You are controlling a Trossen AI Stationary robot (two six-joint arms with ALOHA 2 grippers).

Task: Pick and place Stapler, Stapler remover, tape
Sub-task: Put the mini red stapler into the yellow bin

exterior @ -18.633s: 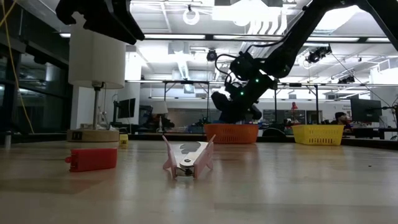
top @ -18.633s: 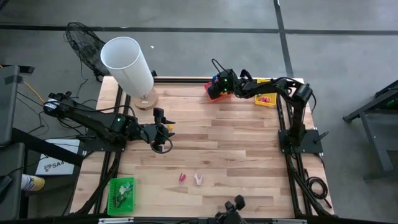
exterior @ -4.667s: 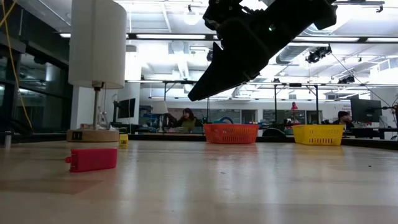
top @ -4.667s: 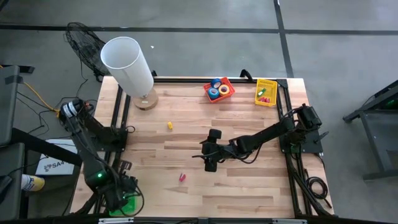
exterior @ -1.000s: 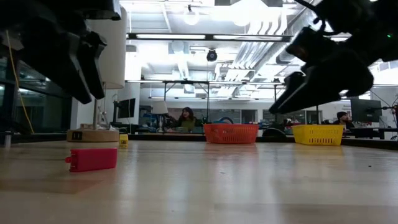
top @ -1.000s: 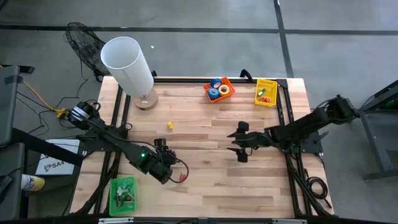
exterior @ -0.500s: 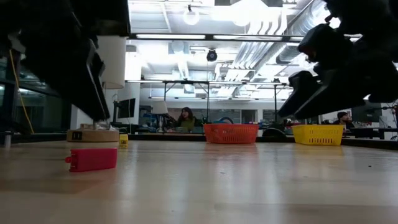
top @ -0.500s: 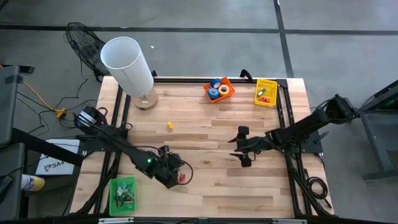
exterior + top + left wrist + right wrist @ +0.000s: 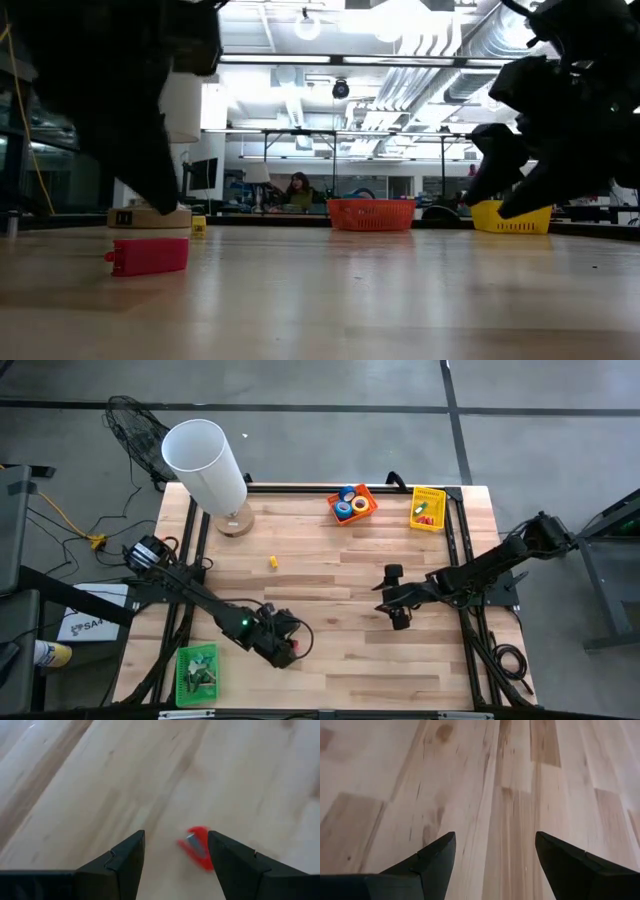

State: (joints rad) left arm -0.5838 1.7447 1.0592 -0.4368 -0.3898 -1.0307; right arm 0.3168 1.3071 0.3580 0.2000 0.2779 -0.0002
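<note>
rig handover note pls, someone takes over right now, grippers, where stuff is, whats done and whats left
Left gripper: open, low over the front-left of the table, the small red stapler lying between its fingers, not gripped.
Right gripper: open, empty, over bare wood right of centre.
Tape rolls: in the orange basket at the back edge.
Yellow basket: holds small red and green items.
Green basket: front-left, contents unclear.
Done: tape looks binned.
Left: grasp and place the red stapler. A small yellow item also lies loose.
</note>
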